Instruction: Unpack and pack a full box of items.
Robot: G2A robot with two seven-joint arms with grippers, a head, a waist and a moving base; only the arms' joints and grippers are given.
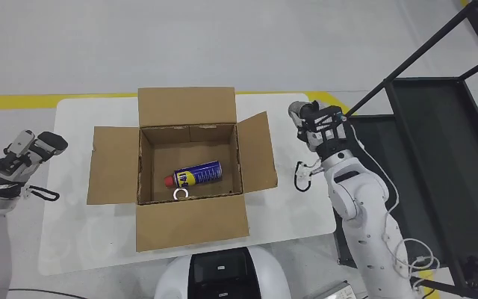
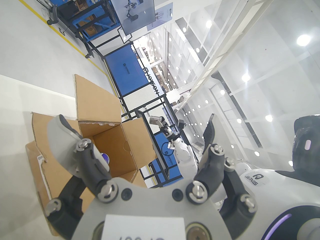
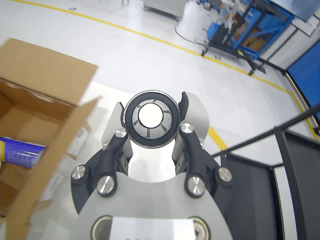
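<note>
At the centre of the worktop sits the open cardboard box, all four flaps folded out. A blue and yellow spray can lies on its side on the box floor, red cap pointing to 9 o'clock. A small pale ring lies just beside the cap; I cannot tell what it is.

At 3 o'clock from the box, the right gripper is clamped across a grey cylinder with a black-rimmed end, held above the worktop and outside the box. The left gripper hangs at 9 o'clock, well apart from the box, fingers spread and empty.

Both cylinder and can look rigid and smooth-walled, so probably slippery and quick to roll once laid down. The can is best taken across its mid-body, fingers square to its long axis, clear of the cap.
</note>
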